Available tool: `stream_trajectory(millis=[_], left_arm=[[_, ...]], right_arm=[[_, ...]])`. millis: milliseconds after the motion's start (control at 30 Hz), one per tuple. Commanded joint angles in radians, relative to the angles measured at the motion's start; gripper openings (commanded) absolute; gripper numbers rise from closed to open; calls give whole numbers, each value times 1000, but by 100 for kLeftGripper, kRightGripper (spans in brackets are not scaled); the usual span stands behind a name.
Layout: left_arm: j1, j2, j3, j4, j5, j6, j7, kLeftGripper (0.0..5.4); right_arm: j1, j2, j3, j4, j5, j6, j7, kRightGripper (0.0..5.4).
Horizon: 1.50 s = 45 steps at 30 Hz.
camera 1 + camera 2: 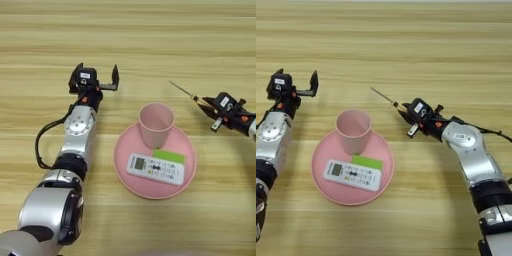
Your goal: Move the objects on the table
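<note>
My right gripper (412,116) is shut on the thin screwdriver (387,99), right of the plate. Its orange-yellow handle sits in the fingers and its shaft (181,90) points away to the far left over the table (150,40). The pale pink cup (156,124) stands upright on the far part of the wide pink plate (125,150). The flat green block (170,157) lies on the plate, partly under the white remote (155,169). My left gripper (96,76) is held open and empty above the table, left of the cup.
My left arm (75,145) reaches out above the table left of the plate. My right forearm (476,160) reaches in from the lower right. A black cable (42,145) loops beside the left arm.
</note>
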Motion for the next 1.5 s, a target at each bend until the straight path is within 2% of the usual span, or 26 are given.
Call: stream_trajectory(millis=[33, 267, 567, 767, 967, 1233, 1367, 1500], left_arm=[[-24, -2, -4, 12, 12, -8, 3, 540], [-28, -3, -4, 17, 13, -8, 4, 540], [-32, -4, -4, 24, 13, -10, 6, 540], [-36, -5, -3, 31, 14, -11, 7, 540], [-36, -7, -4, 31, 15, -14, 8, 540], [-34, -7, -4, 27, 16, -15, 7, 540], [-33, -9, -3, 27, 18, -15, 7, 540], [-33, -10, -1, 26, 20, -15, 6, 540]], right_arm=[[26, -4, -25, -126, 44, -15, 11, 84], [53, -5, -35, -226, 77, -34, 20, 84], [97, -18, -36, -377, 159, -29, 82, 84], [144, -41, -31, -525, 266, 27, 161, 84], [217, -95, -11, -640, 400, 99, 291, 84], [303, -172, 27, -697, 467, 135, 456, 84], [320, -189, 42, -684, 465, 137, 509, 84], [324, -201, 43, -665, 492, 170, 548, 84]])
